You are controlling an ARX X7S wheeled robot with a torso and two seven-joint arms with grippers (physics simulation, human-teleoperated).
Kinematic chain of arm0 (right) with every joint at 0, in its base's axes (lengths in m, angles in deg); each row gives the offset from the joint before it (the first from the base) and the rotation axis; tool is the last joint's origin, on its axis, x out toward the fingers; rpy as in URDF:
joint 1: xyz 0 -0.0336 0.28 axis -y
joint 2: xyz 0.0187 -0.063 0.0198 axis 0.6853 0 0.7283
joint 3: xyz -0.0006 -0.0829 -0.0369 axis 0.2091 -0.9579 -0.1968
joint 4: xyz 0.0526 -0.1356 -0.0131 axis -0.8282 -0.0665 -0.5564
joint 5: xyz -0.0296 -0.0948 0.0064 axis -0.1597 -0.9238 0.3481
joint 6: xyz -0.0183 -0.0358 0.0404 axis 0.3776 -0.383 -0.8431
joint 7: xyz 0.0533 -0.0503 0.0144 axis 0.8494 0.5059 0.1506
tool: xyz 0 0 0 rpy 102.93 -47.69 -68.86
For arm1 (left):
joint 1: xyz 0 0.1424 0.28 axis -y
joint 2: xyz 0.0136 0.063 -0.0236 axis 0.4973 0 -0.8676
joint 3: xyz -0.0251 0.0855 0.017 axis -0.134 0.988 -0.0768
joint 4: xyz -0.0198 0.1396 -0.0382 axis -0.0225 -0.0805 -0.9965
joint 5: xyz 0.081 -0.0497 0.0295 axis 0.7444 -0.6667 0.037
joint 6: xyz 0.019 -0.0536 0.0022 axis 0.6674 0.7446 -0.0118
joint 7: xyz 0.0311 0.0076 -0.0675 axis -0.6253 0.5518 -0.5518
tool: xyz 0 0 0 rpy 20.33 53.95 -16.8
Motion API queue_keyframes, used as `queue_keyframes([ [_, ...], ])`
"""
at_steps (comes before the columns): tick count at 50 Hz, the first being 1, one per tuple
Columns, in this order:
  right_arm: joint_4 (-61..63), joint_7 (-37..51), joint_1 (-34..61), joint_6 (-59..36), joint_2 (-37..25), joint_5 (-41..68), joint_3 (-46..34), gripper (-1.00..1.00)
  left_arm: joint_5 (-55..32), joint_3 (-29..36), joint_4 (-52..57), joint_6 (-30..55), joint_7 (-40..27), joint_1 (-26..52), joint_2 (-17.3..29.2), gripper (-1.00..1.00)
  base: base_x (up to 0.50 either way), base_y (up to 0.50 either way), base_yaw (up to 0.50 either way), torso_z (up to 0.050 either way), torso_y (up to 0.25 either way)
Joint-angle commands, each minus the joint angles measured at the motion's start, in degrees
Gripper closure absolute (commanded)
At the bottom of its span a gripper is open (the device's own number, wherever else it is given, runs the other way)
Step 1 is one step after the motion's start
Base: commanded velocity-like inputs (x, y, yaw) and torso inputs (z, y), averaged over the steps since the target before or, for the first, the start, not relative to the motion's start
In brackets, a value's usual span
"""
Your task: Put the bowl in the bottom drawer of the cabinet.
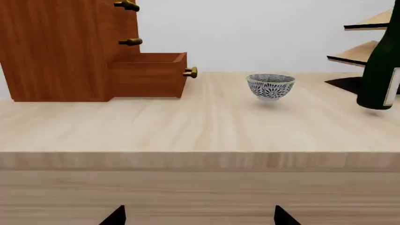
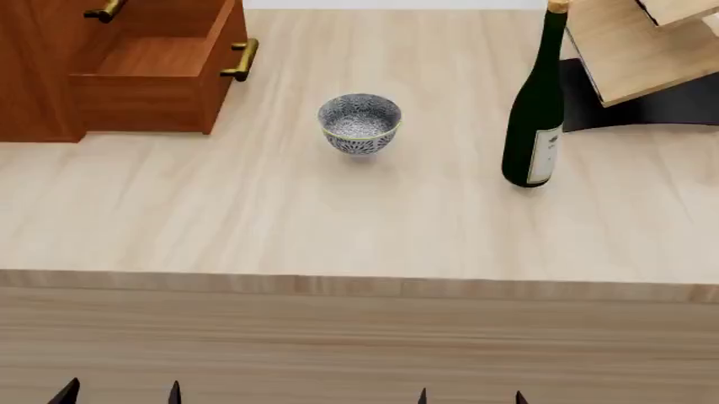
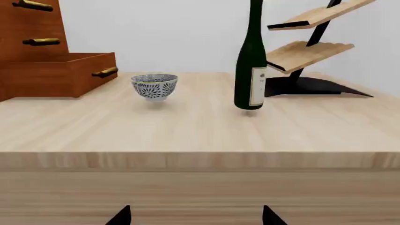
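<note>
bowl (image 2: 359, 123): small, round, dense blue-and-white floral glaze, thin yellowish band near rim; seated upright on the table, untouched, just beside the open drawer's front and clear of it.
bottom drawer (image 2: 157, 77): reddish-brown wooden box, brass bar handle (image 2: 241, 60) on its front; already pulled out and nothing is seen inside, judged ready to receive the bowl from above.
cabinet (image 1: 59, 47): same reddish-brown wood grain, upper drawer fronts shut, like brass handles stacked above.
table (image 2: 281, 219): pale light wood, straight grain, squared front edge; everything is carried on it.
wine bottle (image 2: 536, 109): dark green glass, tall slim neck, pale label; standing upright beside the bowl, on the side away from the drawer, near but apart; judged a knock-over risk for a reach from the right.
rack (image 3: 312, 42): pale wood slats on a black base, behind the bottle.
left gripper (image 2: 121, 392): only dark fingertips seen at frame edge, spread apart, nothing between them; held below the table's front edge, well short of the bowl.
right gripper (image 2: 471, 396): same, tips apart, nothing held.
stage: judged pre-grasp; bowl not yet lifted.
</note>
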Motion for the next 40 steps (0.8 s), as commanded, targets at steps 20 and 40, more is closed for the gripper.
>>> queue_keyframes([
  [20, 15.76, 2.48, 1.85, -20.6, -4.68, 7.74, -4.06, -1.0, -5.12, 2.87, 13.06, 11.84, -2.49, 0.54, 4.06, -1.0, 0.0, 0.0, 0.0, 0.0, 0.0],
  [40, 33.47, 5.82, 8.83, -41.41, -9.45, 11.07, -4.32, -1.0, -5.84, 5.41, 31.12, 28.62, -5.46, 4.52, 6.59, -1.0, 0.0, 0.0, 0.0, 0.0, 0.0],
])
